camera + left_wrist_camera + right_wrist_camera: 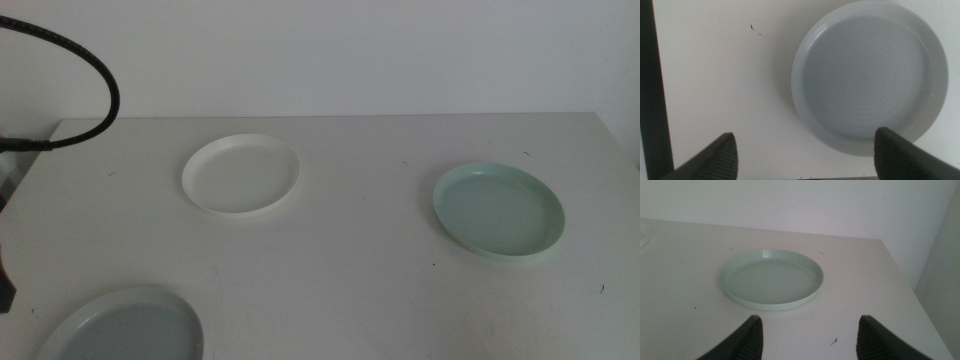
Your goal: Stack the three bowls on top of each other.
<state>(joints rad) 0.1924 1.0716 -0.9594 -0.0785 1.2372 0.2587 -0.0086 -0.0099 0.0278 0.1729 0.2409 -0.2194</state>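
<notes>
Bowls number three, all shallow round plastic dishes with low rims, and none sits on another yet, so by my reading the stacking has not begun and every lift is left to do. One white plastic bowl (241, 174) lies toward the far edge of the white table (350, 250), left of its middle. One mint green plastic bowl (499, 211) lies well apart from it, near the right edge. One pale grey plastic bowl (125, 328) sits at the near left corner, cut by the picture's bottom edge. All three rest flat and empty.

Left gripper (805, 155) hangs directly above the table beside the pale grey bowl (870, 75), jaws spread wide and holding nothing. Right gripper (807, 337) sits low near the table's right edge, facing the mint green bowl (771, 279), jaws also spread apart and empty. Neither gripper touches a bowl. A black cable (85, 60) loops over the far left corner.
</notes>
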